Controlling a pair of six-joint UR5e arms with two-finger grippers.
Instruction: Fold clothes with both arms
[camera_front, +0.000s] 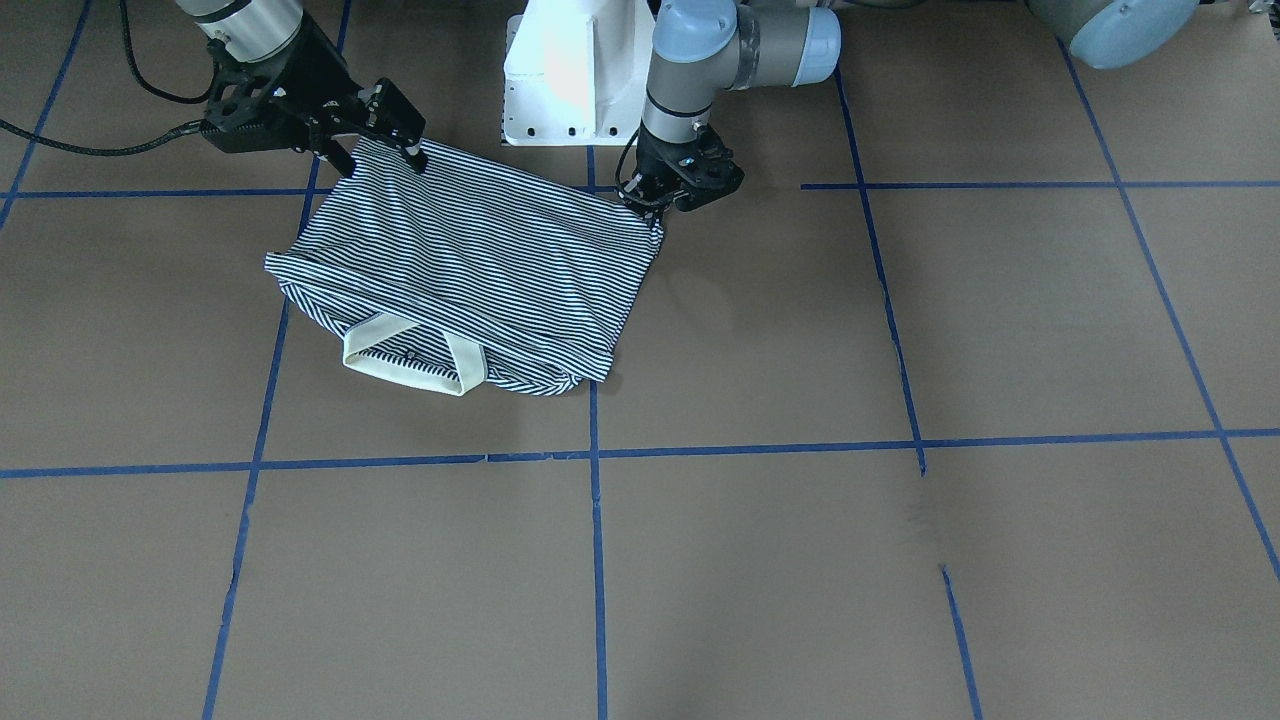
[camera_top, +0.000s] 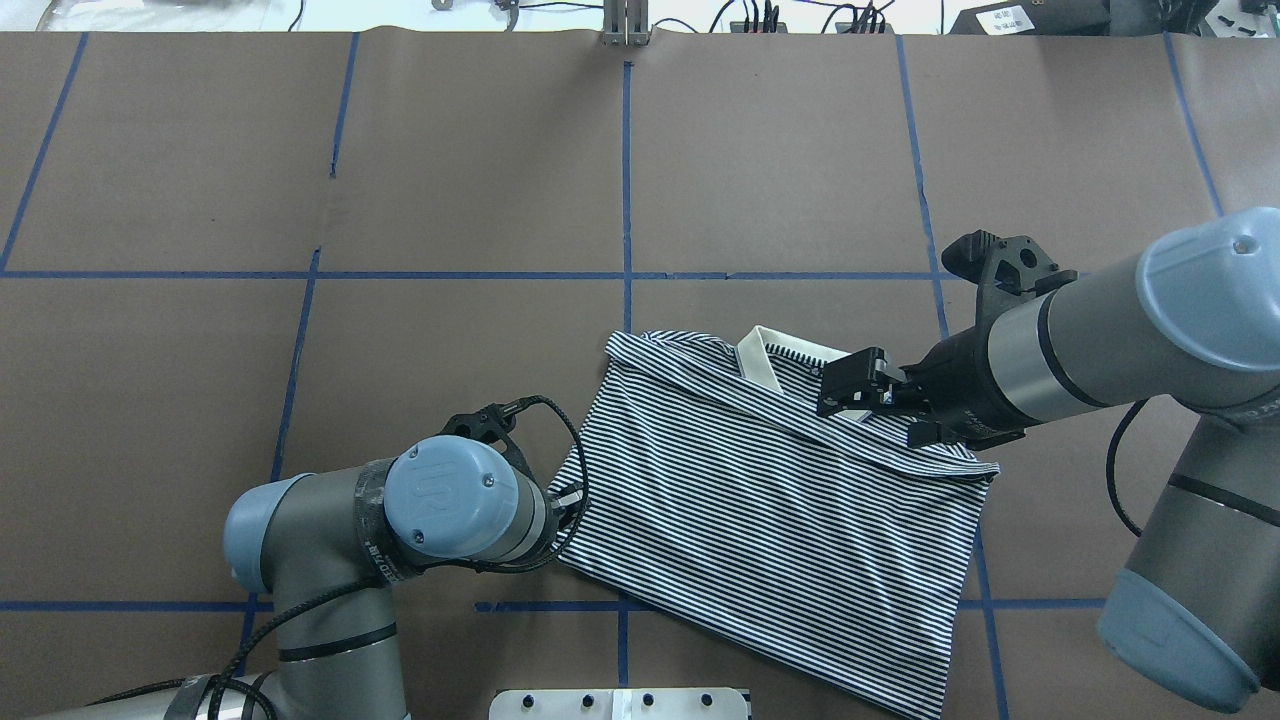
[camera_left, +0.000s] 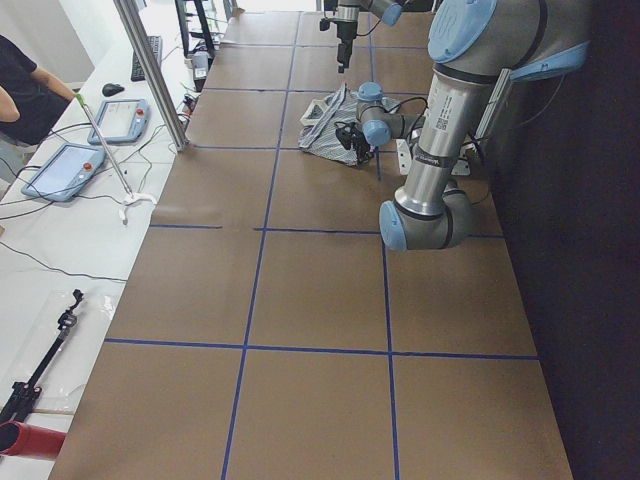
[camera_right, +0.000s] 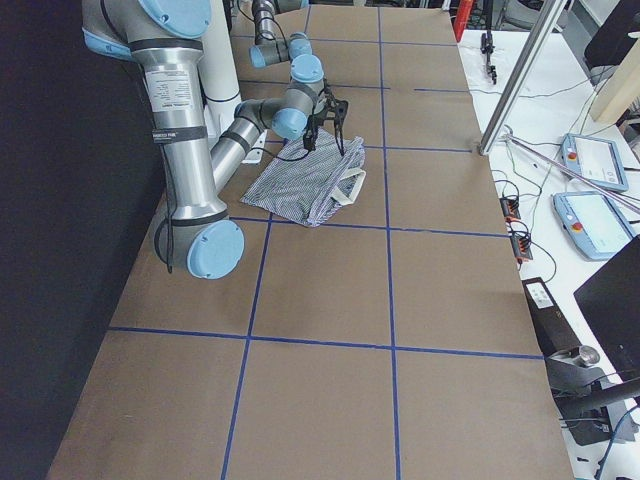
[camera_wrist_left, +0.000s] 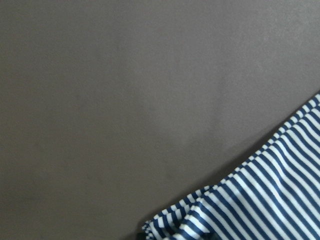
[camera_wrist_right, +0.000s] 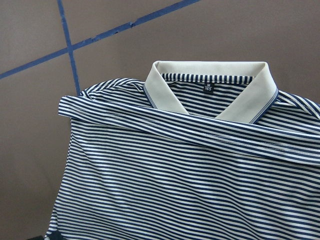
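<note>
While left gripper (camera_front: 652, 200) clamps it, shirt (camera_front: 480, 270) (striped) lies on the table

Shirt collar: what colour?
The polo shirt collar is off-white; right wrist-mounted view shows it best.

Tiny black tag (camera_wrist_right: 208, 88) inside the white collar (camera_wrist_right: 165, 92) of the polo shirt (camera_wrist_right: 175, 190): "M" and "165". Blue cap (camera_top: 450, 497) on the left arm (camera_top: 320, 520): "UR".
</note>
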